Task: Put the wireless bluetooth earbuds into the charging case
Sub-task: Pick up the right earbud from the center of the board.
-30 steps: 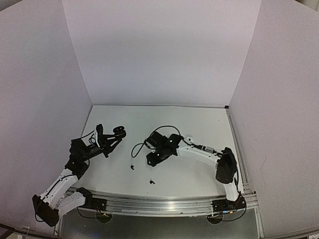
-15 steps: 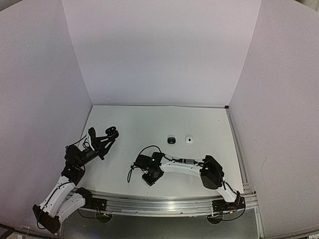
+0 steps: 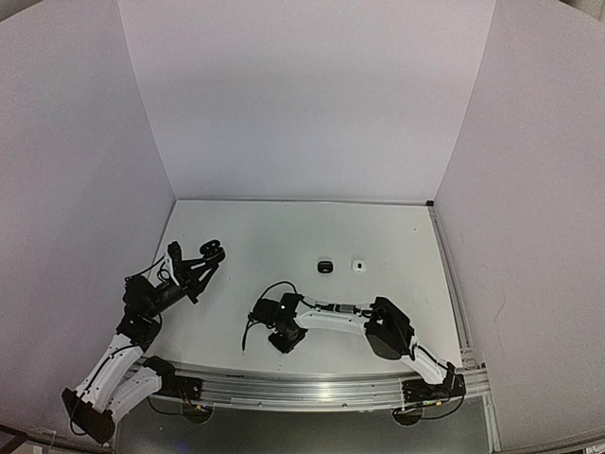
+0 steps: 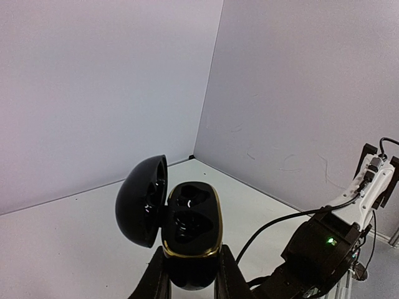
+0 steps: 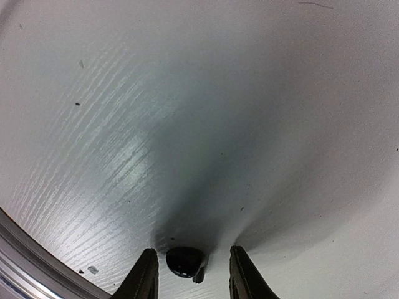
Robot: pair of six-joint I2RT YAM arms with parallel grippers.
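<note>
1. Currently nothing is seated. The left wrist view shows the charging case (image 4: 190, 218) centre-bottom with its lid (image 4: 142, 200) swung open to the left, and both sockets look empty.
2. Hold side: the left gripper (image 4: 190, 277) is clamped on the lower body of the case. It holds the case up off the table (image 3: 284, 227), at the left of the top view.
3. Pick side: the right gripper (image 5: 192, 250) is down at the table, bottom centre of the top view. Its jaws are apart, straddling one black earbud (image 5: 185, 261). Table shows on both sides of the bud, so it isn't gripped yet.
4. That bud lies on the table at the bottom centre of the right wrist view.
5. Also mid-table, right of centre in the top view, are a black item (image 3: 325, 266) and a white item (image 3: 359, 266). They're too small to tell bud from case.
6. Left to do, my read: close on the bud, lift, carry it to the case and seat it, then fill the second socket. Early stage.
</note>
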